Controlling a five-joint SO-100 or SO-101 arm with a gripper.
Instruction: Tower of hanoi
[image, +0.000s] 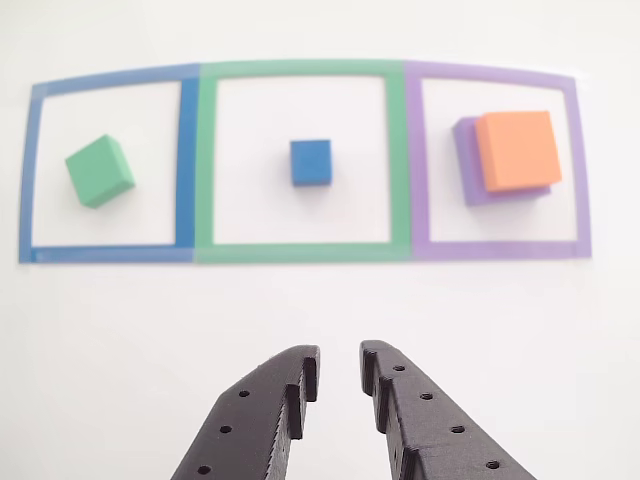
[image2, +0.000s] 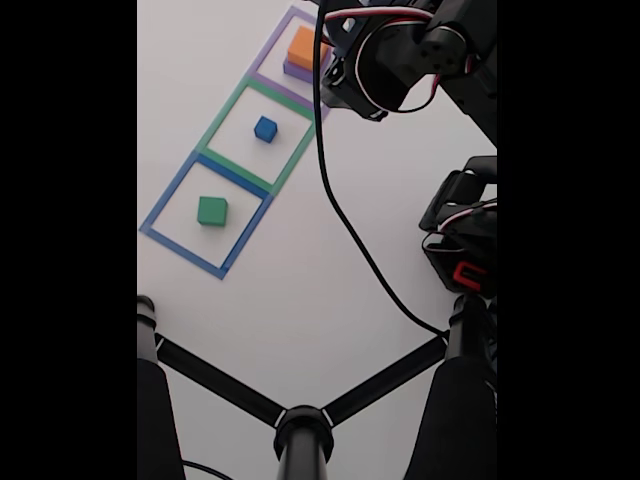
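On the white table (image: 320, 310), three taped square outlines are seen side by side in the other view: a blue outline (image: 185, 160) at the left, a green outline (image: 300, 68) in the middle and a purple outline (image: 575, 170) at the right. Inside the blue outline the green block (image: 99, 171) is placed, turned at an angle to the tape and apart from it. The blue cube (image: 311, 162), the smallest, is found approx. at the centre of the green outline, alone. Inside the purple outline the orange block (image: 517, 150) is laid on top of the purple block (image: 467, 165); it is shifted toward the right, so a strip of purple is shown at the left and bottom edges.

At the bottom of the same view the gripper (image: 339, 362) is seen, black w/ small holes along both fingers. Its tips are held slightly apart, w/ a narrow gap between them, and nothing is gripped. It is kept well apart from all blocks, roughly in line w/ the blue cube.

From the fixed view the same row is shown diagonally: green block (image2: 212, 210) lowest, blue cube (image2: 265, 129) in the middle, orange block (image2: 301, 47) at the top near the arm (image2: 400, 55). A black cable (image2: 345, 215) is laid across the table.
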